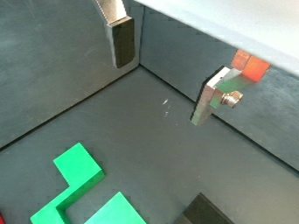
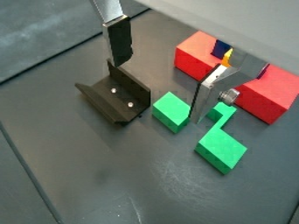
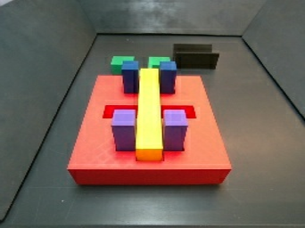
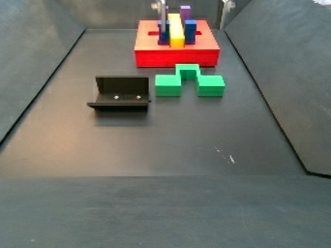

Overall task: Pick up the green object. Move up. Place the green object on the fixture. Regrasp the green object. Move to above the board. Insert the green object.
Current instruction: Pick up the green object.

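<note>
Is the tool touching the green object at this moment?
Apart. In a wrist view the open tool hangs above the floor, with bare floor between its fingers and the green object.

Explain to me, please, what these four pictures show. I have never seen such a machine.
This is one robot arm with a two-finger gripper. Two cameras ride on its wrist and look down past the fingers, flat silver plates with dark pads. Two more cameras stand beside the table. The gripper is open, holds nothing, and hangs above the floor. On the floor lies the green object, a U-shaped block. Beside it stands the fixture, a small dark holder. Behind it is the board, a red slab carrying blue and purple posts and a long yellow bar.
</note>
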